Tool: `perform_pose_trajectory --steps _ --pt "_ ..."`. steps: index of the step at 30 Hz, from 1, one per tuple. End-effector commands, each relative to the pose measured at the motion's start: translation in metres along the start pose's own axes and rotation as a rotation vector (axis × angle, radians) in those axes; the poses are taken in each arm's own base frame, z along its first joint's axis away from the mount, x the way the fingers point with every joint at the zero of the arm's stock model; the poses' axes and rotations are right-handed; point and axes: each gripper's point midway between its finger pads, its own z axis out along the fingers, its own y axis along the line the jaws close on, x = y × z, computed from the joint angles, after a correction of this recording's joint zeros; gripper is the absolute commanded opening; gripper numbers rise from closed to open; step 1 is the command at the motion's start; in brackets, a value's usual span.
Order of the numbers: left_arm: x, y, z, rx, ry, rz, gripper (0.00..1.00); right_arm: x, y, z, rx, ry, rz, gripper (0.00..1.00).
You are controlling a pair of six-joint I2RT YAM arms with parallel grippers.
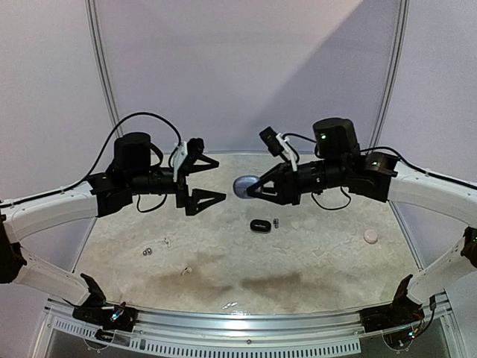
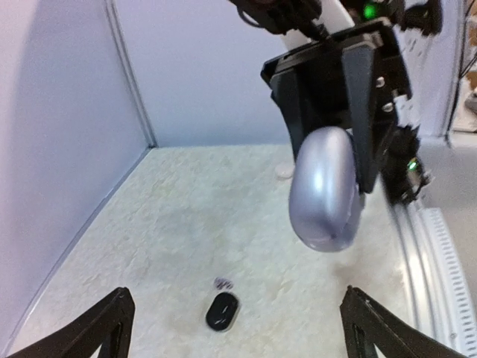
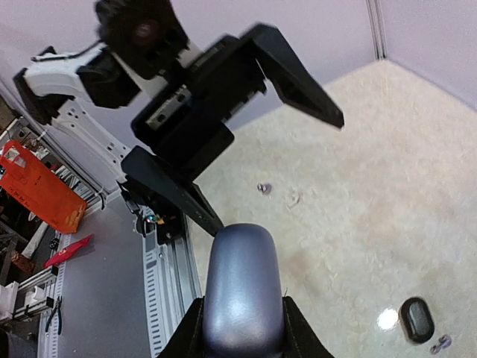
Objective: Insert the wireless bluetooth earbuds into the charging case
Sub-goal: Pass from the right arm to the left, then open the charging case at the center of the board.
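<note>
The charging case [image 1: 242, 186] is a closed, lavender-grey pebble. My right gripper [image 1: 253, 188] is shut on it and holds it in the air above the table's middle; in the right wrist view the case [image 3: 242, 291] sits between both fingers. My left gripper [image 1: 220, 181] stands wide open just left of the case, not touching it, with nothing between its fingers [image 2: 112, 321]. Tiny earbuds lie on the table: a grey one [image 1: 147, 251], a white one [image 1: 165, 242] and another pale one [image 1: 186, 270] at the left, and a grey one [image 1: 276, 222] by a black oval.
A small black oval case [image 1: 259, 225] lies on the table below the held case, also seen in the left wrist view [image 2: 222, 311]. A pale round disc [image 1: 370, 236] rests at the right. White walls enclose the table on three sides.
</note>
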Motion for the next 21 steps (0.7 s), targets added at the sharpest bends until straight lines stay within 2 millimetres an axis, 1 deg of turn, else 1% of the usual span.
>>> perform_pose_trajectory --steps 1,3,5,7,10,12,15,17,21 --pt "-0.052 -0.039 -0.017 0.278 -0.187 -0.202 0.94 -0.048 0.032 -0.031 -0.045 -0.184 -0.166 0.0" --pt "-0.07 -0.037 -0.021 0.287 -0.254 -0.228 0.87 -0.061 0.042 -0.037 -0.062 -0.243 -0.206 0.0" --pt "-0.088 -0.034 -0.025 0.289 -0.32 -0.255 0.83 -0.072 0.049 -0.042 -0.065 -0.29 -0.24 0.0" --pt "-0.1 -0.032 -0.024 0.304 -0.354 -0.282 0.79 -0.082 0.053 -0.044 -0.066 -0.328 -0.253 0.0" --pt "-0.111 -0.034 -0.02 0.36 -0.372 -0.321 0.72 -0.095 0.056 -0.043 -0.062 -0.359 -0.263 0.0" --pt "-0.117 -0.037 -0.017 0.409 -0.372 -0.322 0.67 -0.096 0.055 -0.038 -0.061 -0.354 -0.271 0.0" --pt "-0.114 -0.045 -0.01 0.497 -0.33 -0.327 0.59 -0.098 0.056 -0.036 -0.062 -0.371 -0.275 0.0" --pt "-0.115 -0.047 -0.012 0.514 -0.337 -0.308 0.58 -0.099 0.058 -0.037 -0.057 -0.378 -0.272 0.0" --pt "-0.12 -0.046 -0.013 0.487 -0.373 -0.285 0.58 -0.103 0.063 -0.04 -0.058 -0.397 -0.281 0.0"
